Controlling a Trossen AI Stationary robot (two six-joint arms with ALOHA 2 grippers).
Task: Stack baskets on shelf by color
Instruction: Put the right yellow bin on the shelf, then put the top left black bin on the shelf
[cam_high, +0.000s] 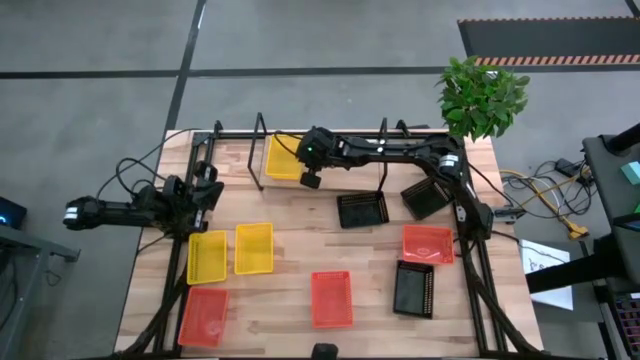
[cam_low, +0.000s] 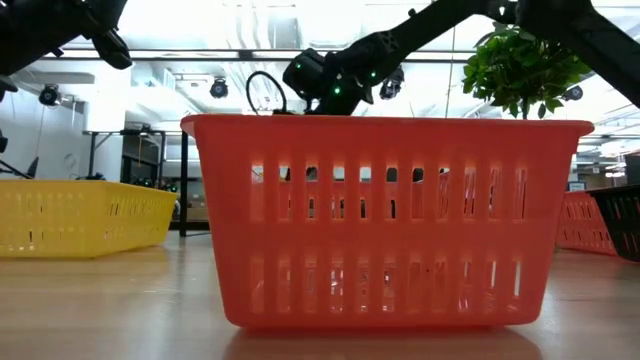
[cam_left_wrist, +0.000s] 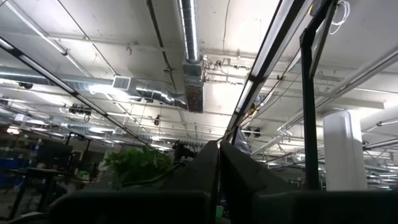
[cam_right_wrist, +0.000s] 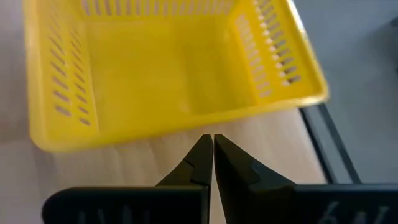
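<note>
One yellow basket (cam_high: 284, 158) sits on the wood inside the black wire shelf (cam_high: 261, 150) at the table's far edge. My right gripper (cam_high: 311, 181) is shut and hovers just near of that basket. In the right wrist view its shut tips (cam_right_wrist: 208, 140) stop short of the yellow basket (cam_right_wrist: 168, 68), with a strip of wood between them. Two more yellow baskets (cam_high: 254, 248), three orange baskets (cam_high: 331, 298) and three black baskets (cam_high: 362, 210) lie scattered on the table. My left gripper (cam_left_wrist: 219, 149) is shut and parked at the table's left edge (cam_high: 195, 195), pointing up at the ceiling.
A potted plant (cam_high: 482, 95) stands at the far right corner. The shelf's upright loops (cam_high: 384, 135) rise along the far edge. In the low view an orange basket (cam_low: 385, 220) fills the foreground, with a yellow basket (cam_low: 80, 215) to its left. Cables hang off the table's right side.
</note>
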